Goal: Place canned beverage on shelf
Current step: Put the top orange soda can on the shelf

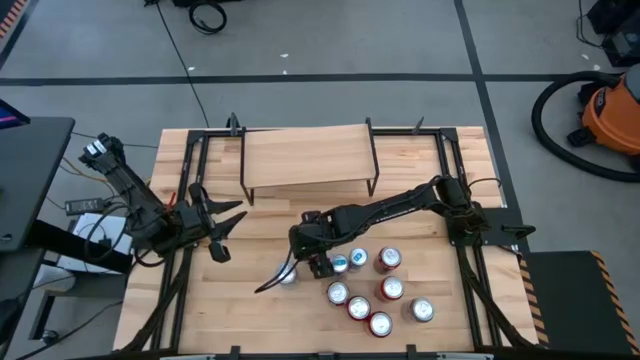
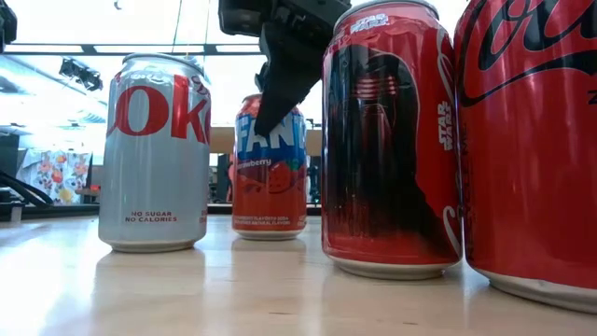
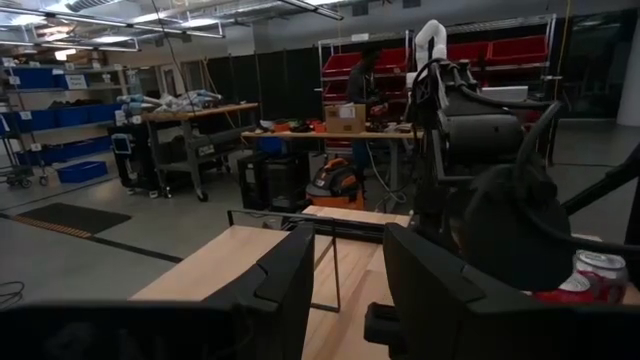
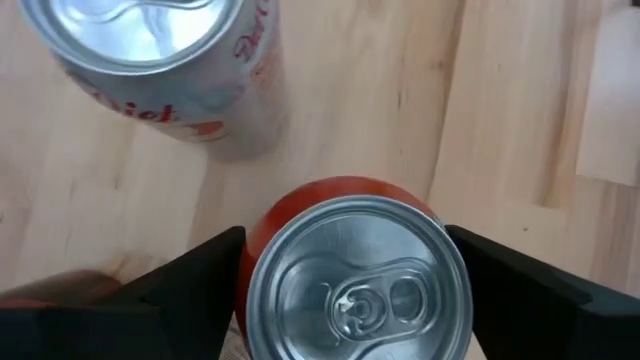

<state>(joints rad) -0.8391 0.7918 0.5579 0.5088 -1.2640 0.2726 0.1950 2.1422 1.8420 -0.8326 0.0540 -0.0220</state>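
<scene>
Right wrist view: the right gripper (image 4: 340,290) straddles a red-orange aluminium can with a silver lid (image 4: 355,285), one dark finger on each side of it, jaws wide and not yet pressing, so nothing is gripped. The can stands upright, long axis vertical, directly beneath the wrist; a silver Diet Coke can (image 4: 170,70) stands just beside it toward the upper left of the frame.

High view: this gripper sits at centre frame, at the left edge of the can cluster. Count: nine cans (image 1: 383,292) visible, all upright on the slatted table (image 1: 260,300). One low light-wood shelf on black legs (image 1: 308,158) lies above centre, bare, up-frame from the gripper.

The left gripper (image 1: 222,228) waits at left, partly open, empty. The right arm is much nearer the cans.
</scene>
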